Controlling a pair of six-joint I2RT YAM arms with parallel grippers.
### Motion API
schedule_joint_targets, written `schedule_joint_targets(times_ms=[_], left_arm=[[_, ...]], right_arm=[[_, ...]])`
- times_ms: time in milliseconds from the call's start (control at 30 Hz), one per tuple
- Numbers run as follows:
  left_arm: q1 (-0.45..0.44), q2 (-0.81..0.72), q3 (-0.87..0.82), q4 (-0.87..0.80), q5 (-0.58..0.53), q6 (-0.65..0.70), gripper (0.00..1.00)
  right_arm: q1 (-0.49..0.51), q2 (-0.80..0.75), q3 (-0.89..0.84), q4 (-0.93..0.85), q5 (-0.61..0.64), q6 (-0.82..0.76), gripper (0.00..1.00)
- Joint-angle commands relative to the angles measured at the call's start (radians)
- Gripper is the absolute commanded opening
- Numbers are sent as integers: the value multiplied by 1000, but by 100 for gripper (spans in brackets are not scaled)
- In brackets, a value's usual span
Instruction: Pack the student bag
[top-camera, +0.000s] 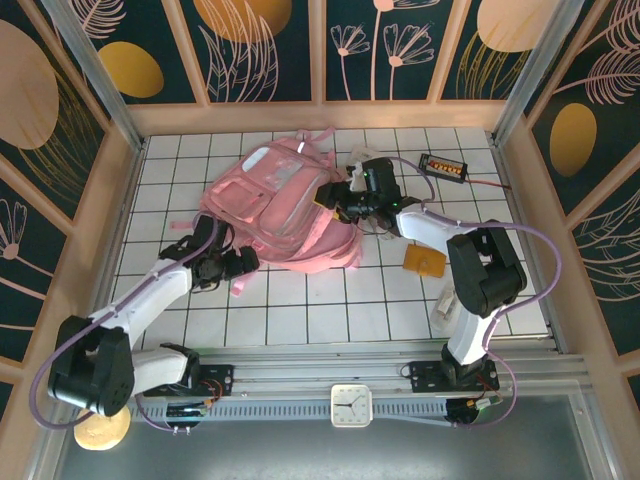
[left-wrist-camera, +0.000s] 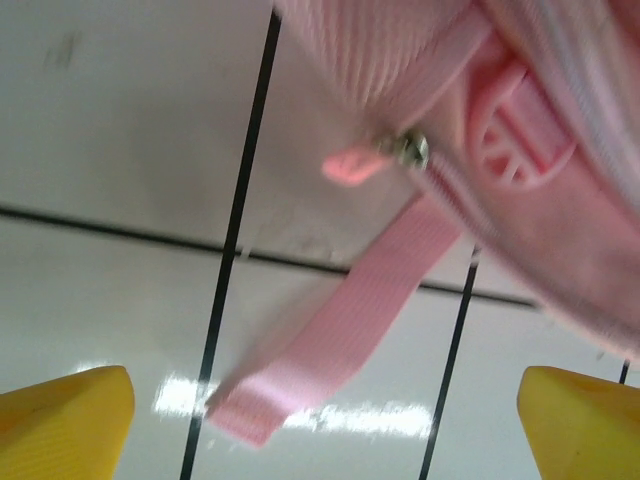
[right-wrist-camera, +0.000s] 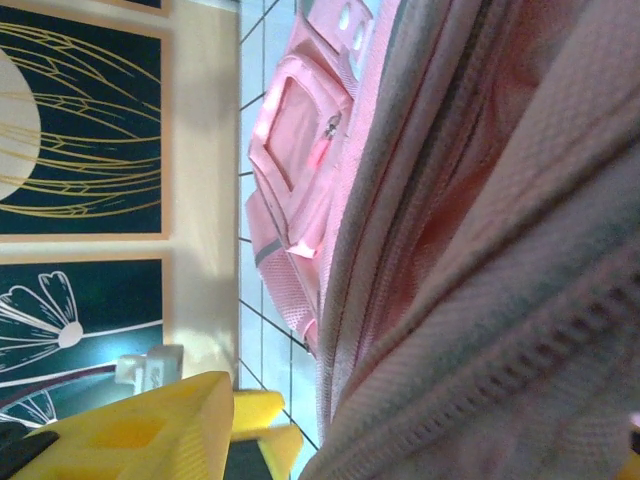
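While perhaps gripped, student bag (top-camera: 280, 200) mid-table.

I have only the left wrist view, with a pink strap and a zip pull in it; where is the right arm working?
Observer: Its jaws are at the bag's right edge, close against a zip; I cannot tell whether they grip it.
Operator: Thank you. Is anything lying ready to pack?
Observer: An orange item lies on the table, right of the bag and beside the right arm.
Operator: Is there anything else?
Observer: A black gadget with an orange display lies near the far right corner.
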Motion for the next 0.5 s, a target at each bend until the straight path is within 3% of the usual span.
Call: schedule_joint_targets(times_ms=[0, 133, 467], left_arm=[[12, 59, 27, 141, 18, 94, 87], [20, 137, 49, 204, 53, 201, 70], [118, 212, 39, 302, 225, 372, 71]], right_arm=[[-4, -15, 23, -30, -11, -36, 55], [-6, -16, 9, -15, -18, -19, 55], [-12, -2, 29, -15, -35, -10, 55]])
